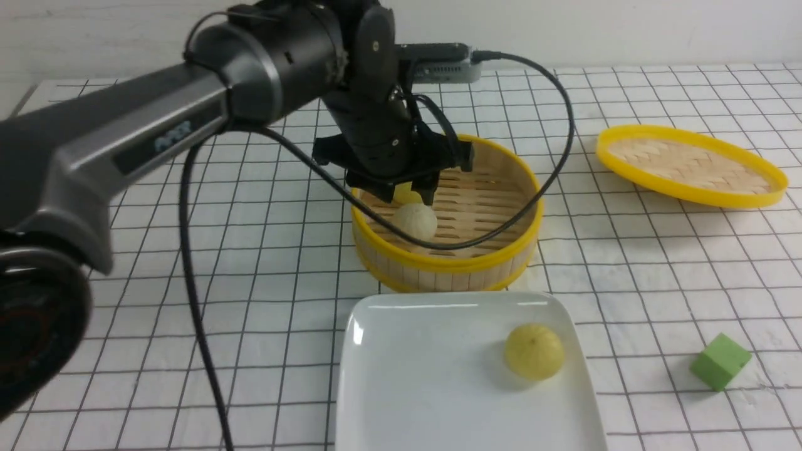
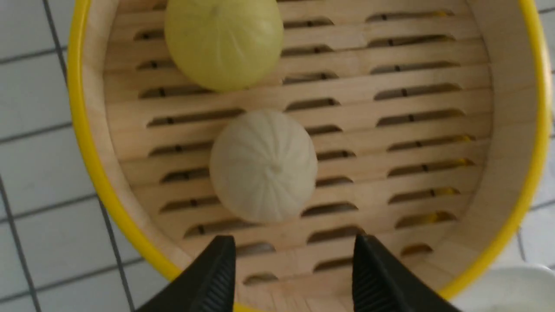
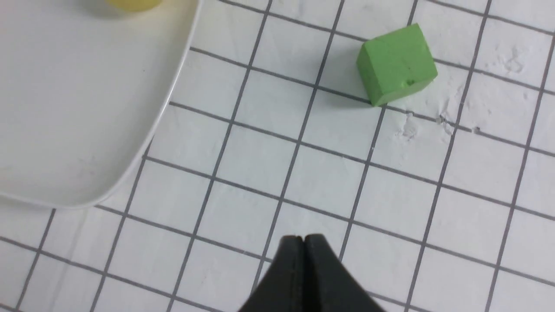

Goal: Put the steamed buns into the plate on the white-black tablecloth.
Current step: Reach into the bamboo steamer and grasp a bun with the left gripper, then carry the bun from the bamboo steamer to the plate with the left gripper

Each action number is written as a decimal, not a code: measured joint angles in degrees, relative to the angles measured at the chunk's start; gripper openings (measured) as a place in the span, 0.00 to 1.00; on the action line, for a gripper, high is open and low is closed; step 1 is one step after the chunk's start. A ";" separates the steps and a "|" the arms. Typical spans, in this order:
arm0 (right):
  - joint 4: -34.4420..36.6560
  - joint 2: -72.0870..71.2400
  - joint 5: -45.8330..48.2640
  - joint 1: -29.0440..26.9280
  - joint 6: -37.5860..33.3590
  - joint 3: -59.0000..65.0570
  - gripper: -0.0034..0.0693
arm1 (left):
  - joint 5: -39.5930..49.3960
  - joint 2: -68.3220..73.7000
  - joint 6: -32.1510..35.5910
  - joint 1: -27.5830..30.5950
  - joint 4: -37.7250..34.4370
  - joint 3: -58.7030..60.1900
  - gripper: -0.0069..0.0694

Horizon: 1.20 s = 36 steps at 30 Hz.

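Observation:
A pale yellow steamed bun (image 1: 534,351) lies in the white plate (image 1: 401,388) on the white-black tablecloth (image 1: 263,250) at the front. A beige-white bun (image 1: 415,220) and another pale yellow bun (image 1: 406,195) sit inside the bamboo steamer basket (image 1: 448,263). My left gripper (image 1: 401,185) hangs over the basket, open and empty; in the left wrist view its fingertips (image 2: 221,255) flank the gap just short of the beige-white bun (image 2: 263,165), with the yellow bun (image 2: 223,41) beyond. My right gripper (image 3: 302,240) is shut and empty above the cloth, beside the plate's corner (image 3: 86,130).
The flat yellow-rimmed woven lid (image 1: 689,164) lies at the back right. A green cube (image 1: 720,361) sits on the cloth right of the plate and shows in the right wrist view (image 3: 396,64). The left arm's cable loops over the basket.

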 joint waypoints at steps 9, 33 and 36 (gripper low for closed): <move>0.12 0.00 -0.45 0.00 0.00 0.00 0.05 | -2.42 8.69 -1.18 0.00 1.35 -2.22 0.53; 0.71 0.00 -0.87 0.00 0.04 0.13 0.07 | 0.91 -22.51 -5.18 -8.32 0.25 27.68 0.17; 1.10 0.00 -0.87 0.00 0.14 0.13 0.08 | -5.80 -18.45 -8.27 -8.69 0.96 31.19 0.25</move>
